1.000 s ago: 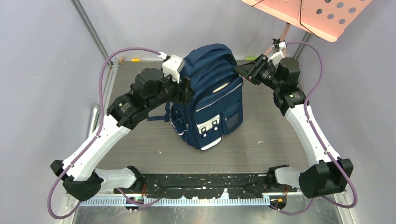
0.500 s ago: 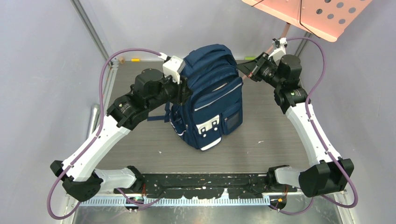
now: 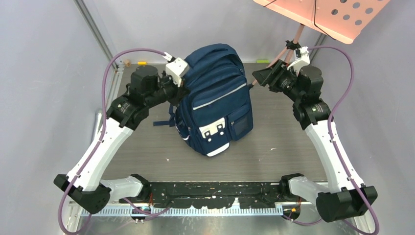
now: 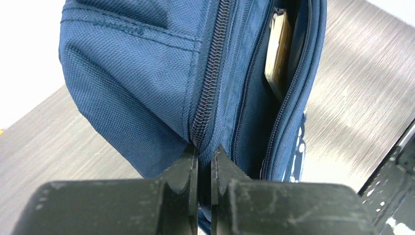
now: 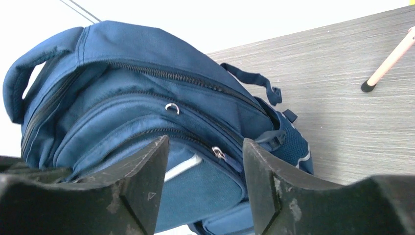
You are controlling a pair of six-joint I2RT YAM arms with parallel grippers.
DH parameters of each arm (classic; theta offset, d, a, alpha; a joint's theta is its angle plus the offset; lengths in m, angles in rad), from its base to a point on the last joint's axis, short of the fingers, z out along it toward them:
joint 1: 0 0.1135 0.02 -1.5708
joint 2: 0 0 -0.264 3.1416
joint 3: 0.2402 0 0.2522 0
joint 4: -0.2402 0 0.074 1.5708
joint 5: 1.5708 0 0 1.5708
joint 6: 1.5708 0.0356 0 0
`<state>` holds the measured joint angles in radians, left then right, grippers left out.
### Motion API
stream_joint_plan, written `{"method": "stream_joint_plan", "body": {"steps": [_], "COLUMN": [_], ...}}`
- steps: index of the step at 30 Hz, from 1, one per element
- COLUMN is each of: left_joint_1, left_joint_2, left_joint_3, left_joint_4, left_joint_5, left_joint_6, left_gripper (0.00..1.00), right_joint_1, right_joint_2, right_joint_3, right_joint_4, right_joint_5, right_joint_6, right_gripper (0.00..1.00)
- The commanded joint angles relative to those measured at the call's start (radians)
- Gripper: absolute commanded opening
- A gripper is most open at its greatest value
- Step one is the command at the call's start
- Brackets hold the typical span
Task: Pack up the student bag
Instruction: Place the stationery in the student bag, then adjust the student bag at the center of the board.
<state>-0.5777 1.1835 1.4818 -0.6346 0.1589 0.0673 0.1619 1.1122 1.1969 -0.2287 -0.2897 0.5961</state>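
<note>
Though the bag (image 3: 215, 98) stands upright near the middle of the table (image 3: 288, 147), one of its compartments gapes along its zip (image 4: 293, 83). A flat tan thing, probably a book (image 4: 278, 54), sits inside the opening. The packing thus looks largely done, with the closing left to do.

The left gripper (image 4: 204, 169) is at the bag's upper left side. Its fingers (image 4: 185, 171) are pressed almost together on the fabric seam beside a closed zip, with only a thin slit between them. That pinch most likely anchors the bag so it neither tips nor slides when a zip is tugged from the other side.

The right gripper (image 5: 205, 156) hangs just beside the bag's upper right side, spread wide and holding nothing. In its wrist view two metal pulls (image 5: 219, 153) lie between its fingers. It therefore seems lined up to take one, though which pull serves the gaping compartment cannot be told.

Behind it, a pink stand leg (image 5: 389, 61) rests on the table, close enough that a wide swing of that arm could knock it.
</note>
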Motion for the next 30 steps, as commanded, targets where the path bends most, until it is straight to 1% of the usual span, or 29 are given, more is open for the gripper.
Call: {"method": "stream_joint_plan", "body": {"steps": [1,4,7,8,10,14,17,22,28,30], "left_joint_1": [0.133,0.183,0.197,0.199,0.200,0.203,0.203,0.203,0.203,0.203], "left_joint_2": [-0.035,-0.040,-0.020,-0.015,-0.015,-0.035,-0.060,-0.102,-0.122,-0.123], "left_joint_3": [0.032,0.066,0.131,0.144,0.153,0.113,0.063,0.010,-0.006,-0.010], "left_joint_4": [0.009,-0.029,-0.109,-0.124,-0.136,-0.132,-0.123,-0.117,-0.135,-0.135], "left_joint_5": [0.186,0.268,0.277,0.278,0.280,0.282,0.270,0.243,0.224,0.223], "left_joint_6": [0.191,0.256,0.325,0.334,0.338,0.325,0.308,0.289,0.290,0.290], "left_gripper": [0.00,0.00,0.00,0.00,0.00,0.00,0.00,0.00,0.00,0.00], "right_joint_1": [0.005,0.007,0.019,0.023,0.054,0.123,0.146,0.172,0.191,0.207], "right_joint_2": [-0.061,-0.108,-0.158,-0.168,-0.175,-0.188,-0.190,-0.156,-0.117,-0.109], "right_joint_3": [-0.055,-0.127,-0.218,-0.233,-0.277,-0.338,-0.357,-0.343,-0.335,-0.329], "right_joint_4": [0.065,0.116,0.203,0.213,0.289,0.395,0.451,0.483,0.507,0.506], "right_joint_5": [0.001,0.025,0.040,0.044,0.057,0.098,0.107,0.070,0.019,0.012], "right_joint_6": [0.005,0.075,0.158,0.175,0.221,0.285,0.324,0.320,0.326,0.314], "right_gripper": [0.67,0.69,0.71,0.71,0.71,0.71,0.72,0.72,0.71,0.69]}}
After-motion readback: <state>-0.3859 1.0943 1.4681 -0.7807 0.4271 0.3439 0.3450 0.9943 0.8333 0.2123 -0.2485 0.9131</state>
